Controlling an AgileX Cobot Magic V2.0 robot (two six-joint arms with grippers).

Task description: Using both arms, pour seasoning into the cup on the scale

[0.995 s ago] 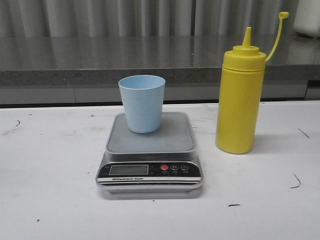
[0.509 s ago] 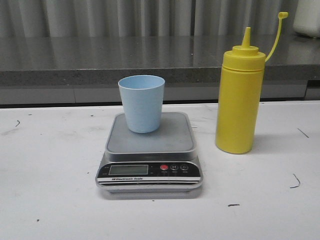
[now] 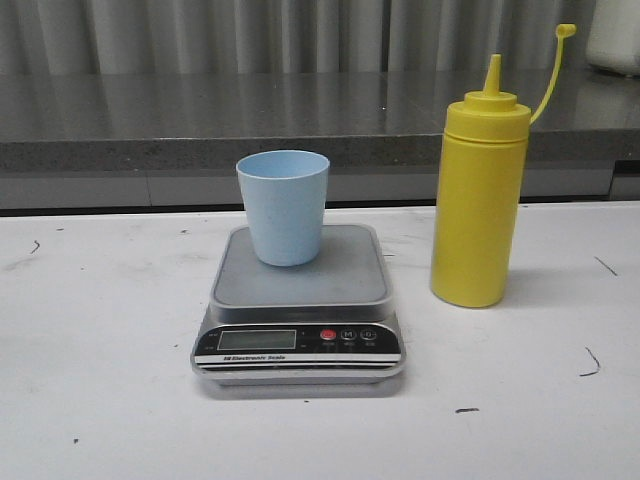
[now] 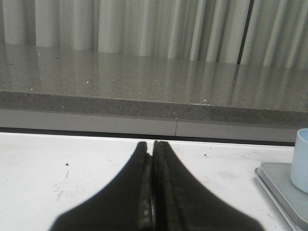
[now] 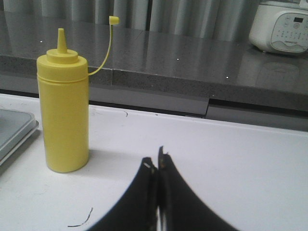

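Standing upright on the grey platform of the scale, toward its 12 o'clock edge, the pale blue cup is open at the top and nothing can be made out inside it. The scale sits near the middle of the white counter, its black front panel with the display and the red and grey buttons at 6 o'clock. At about 3 o'clock from the scale, near it but not touching, the yellow seasoning bottle stands upright, its pointed nozzle uncovered and its cap held up on a thin strap off to one side. Neither arm appears in the front view. In the left wrist view the left gripper hangs over bare counter with its jaws pressed together and nothing between them; the cup and a corner of the scale show at the edge of that view. In the right wrist view the right gripper also has its jaws together and empty, well apart from the bottle. A white appliance sits on the grey ledge behind.
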